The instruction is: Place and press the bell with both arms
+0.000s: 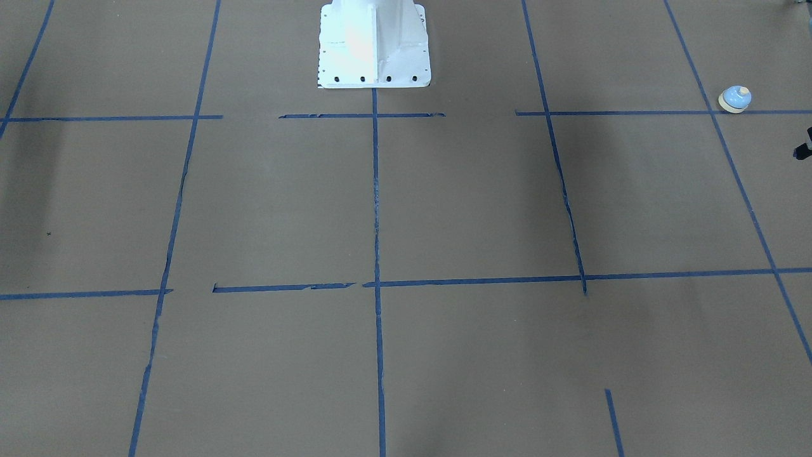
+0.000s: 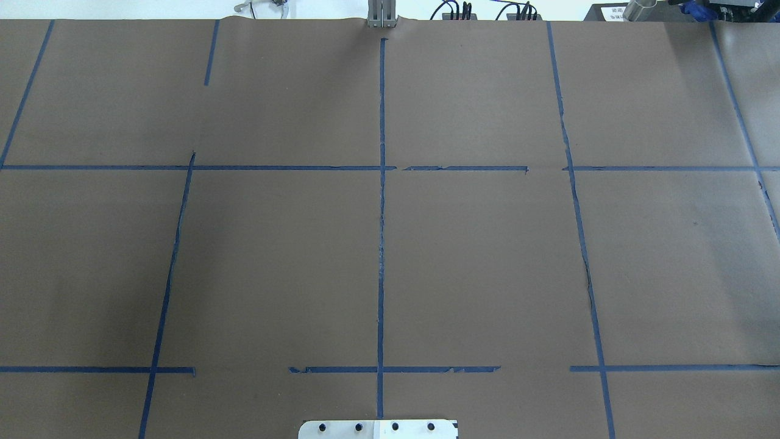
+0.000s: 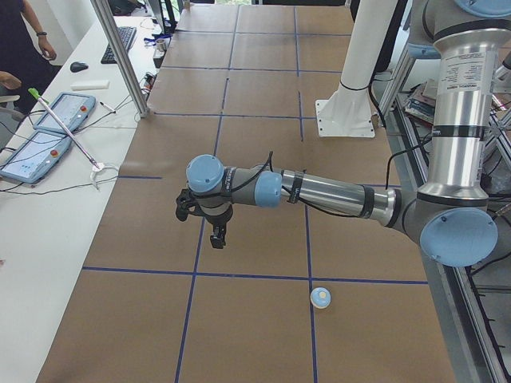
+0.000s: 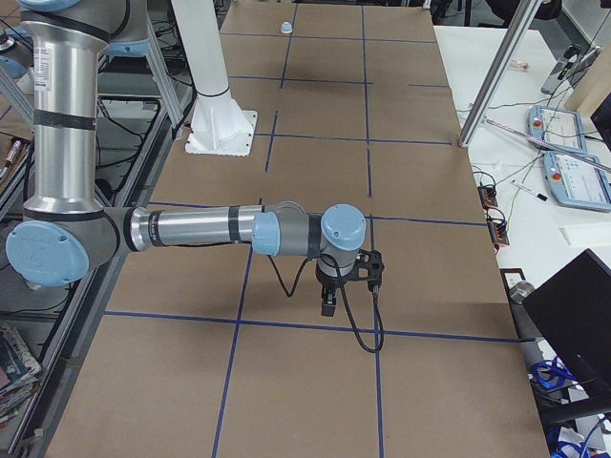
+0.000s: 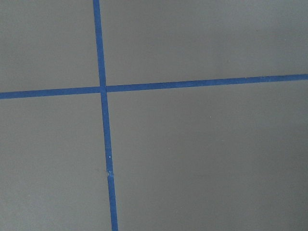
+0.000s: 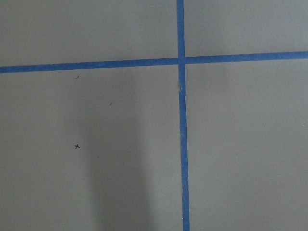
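Note:
The bell (image 1: 734, 99), light blue dome on a cream base, stands on the brown table near a blue tape crossing. It also shows in the exterior left view (image 3: 321, 297) and far off in the exterior right view (image 4: 284, 27). My left gripper (image 3: 217, 236) hangs above the table, well apart from the bell; only a black sliver of it shows at the front view's right edge (image 1: 804, 147). I cannot tell whether it is open or shut. My right gripper (image 4: 329, 301) hangs above the table at the opposite end; I cannot tell its state. Both wrist views show only bare table and tape.
The brown table surface (image 2: 487, 256) carries a grid of blue tape lines. The white pedestal base (image 1: 374, 44) stands at the robot's side. Operator tablets (image 3: 48, 128) and cables lie on a white bench beyond the table's far edge.

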